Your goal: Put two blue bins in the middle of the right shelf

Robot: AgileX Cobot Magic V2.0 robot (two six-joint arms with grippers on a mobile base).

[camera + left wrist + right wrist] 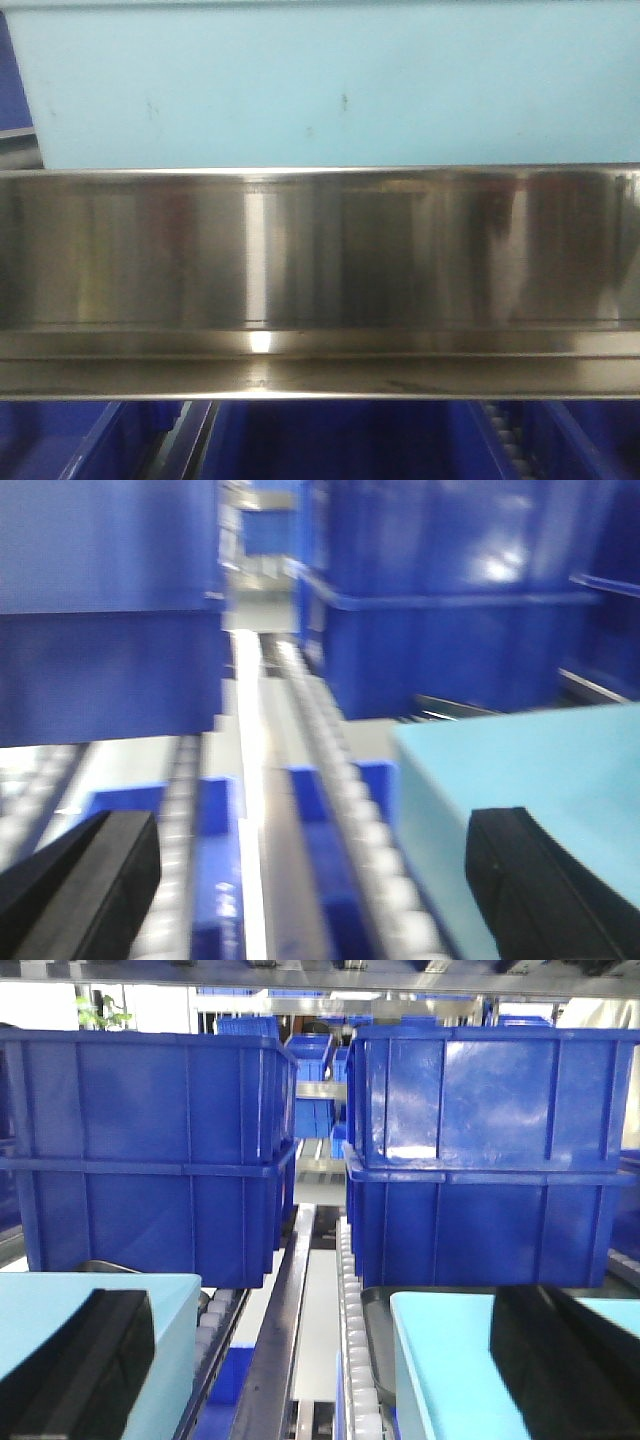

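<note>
Front view mostly blocked: a steel shelf rail [320,250] fills the middle band, a pale blue panel [320,80] sits above it, and only strips of blue plastic [340,440] show beneath, cut off at the bottom edge. Left wrist view is badly blurred, so bin edges and rollers there are hard to read. Right wrist view is sharp: left blue bin [150,1150] and right blue bin [480,1150] stand side by side on roller tracks [350,1360], a narrow gap between them, farther bins [312,1055] dim behind. Which shelf level this is cannot be told. Left tool [310,830] is spread wide, black fingers [90,880] at the lower corners, nothing between them; one finger overlaps a pale blue slab [520,760], contact unclear. Right tool [320,1310] is equally wide apart, gripping nothing, apart from both bins.
</note>
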